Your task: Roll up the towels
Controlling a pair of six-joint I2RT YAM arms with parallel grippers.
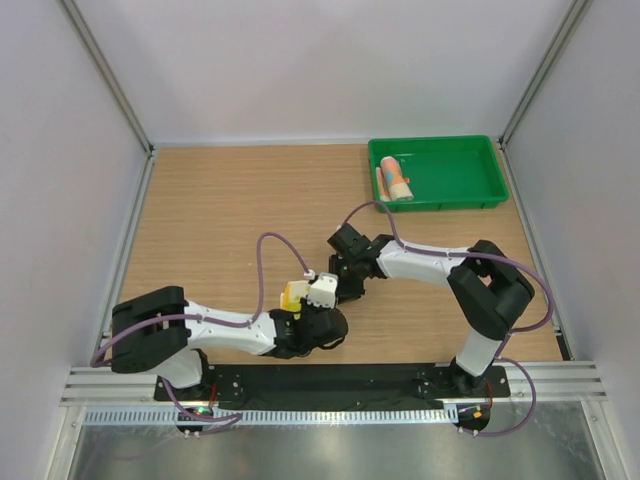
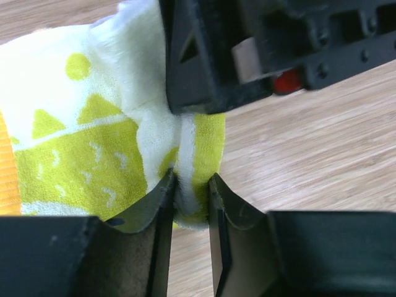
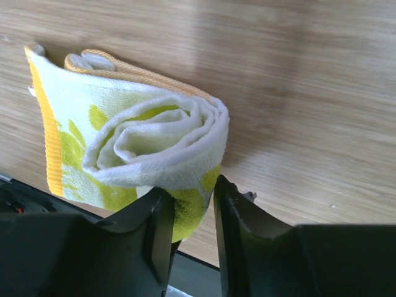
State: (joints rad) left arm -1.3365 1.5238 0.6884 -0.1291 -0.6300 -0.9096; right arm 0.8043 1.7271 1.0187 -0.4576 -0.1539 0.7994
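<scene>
Yellow towel wound into a short spiral roll, at the near middle of the counter, between the 2 arms. Nipped at a lower fold by the left claw, jaws almost together, cloth filling the gap. Being let go at the roll's end by the right claw, jaws opening, cloth loose between. Other towel, rolled, orange-pink side showing, in the green tray at the far right corner, well apart.
</scene>
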